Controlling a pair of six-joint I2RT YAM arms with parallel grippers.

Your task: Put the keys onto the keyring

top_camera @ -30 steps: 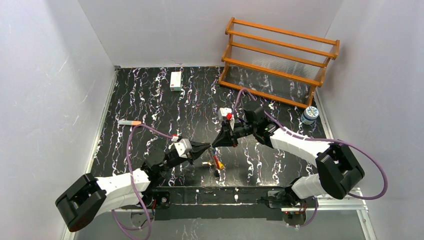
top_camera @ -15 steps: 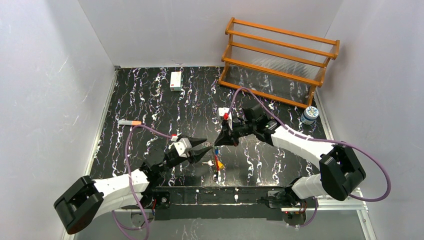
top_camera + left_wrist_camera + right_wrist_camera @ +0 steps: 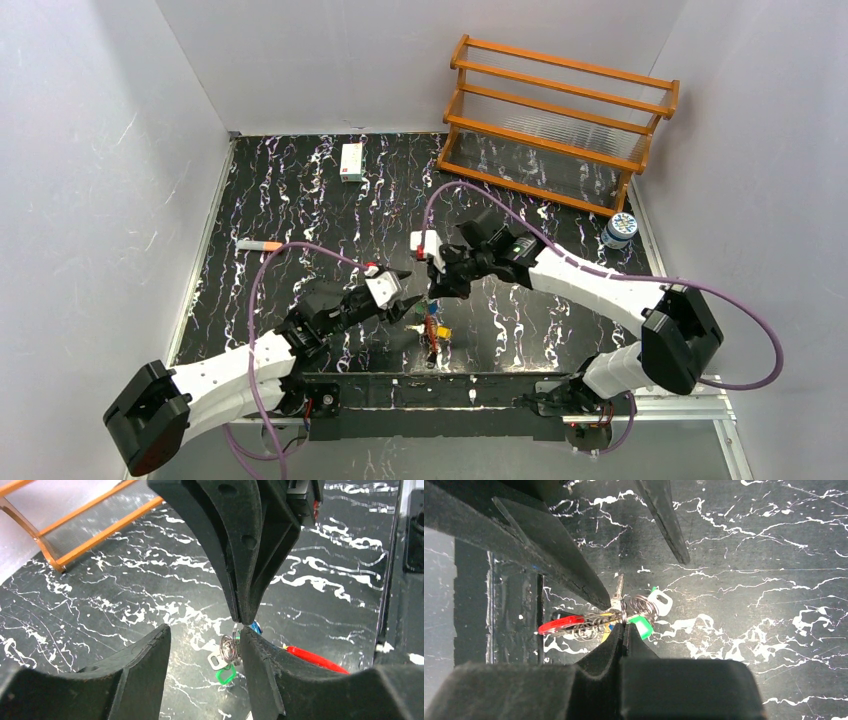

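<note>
The keyring (image 3: pixel 432 328) hangs as a bunch below my right gripper (image 3: pixel 436 291), which is shut on its thin wire. In the right wrist view the shut tips (image 3: pixel 625 626) pinch the wire loop, with the red segment (image 3: pixel 556 624) to the left and the green-tagged key (image 3: pixel 640 626) and a silver key (image 3: pixel 659 601) beside them. My left gripper (image 3: pixel 405 296) stands open just left of the bunch. In its view (image 3: pixel 205 632) the coils (image 3: pixel 229 647), green tag (image 3: pixel 226 675) and blue tag (image 3: pixel 256 627) hang close against its right finger (image 3: pixel 270 680), not gripped.
A wooden rack (image 3: pixel 560 110) stands at the back right, with a bottle (image 3: pixel 620 230) beside its right end. A small white box (image 3: pixel 351 161) lies at the back centre. An orange-tipped marker (image 3: pixel 258 244) lies at the left.
My left gripper has gone from shut to open and let go at the right gripper's tip. The right gripper has turned, staying shut on the keyring's wire.
</note>
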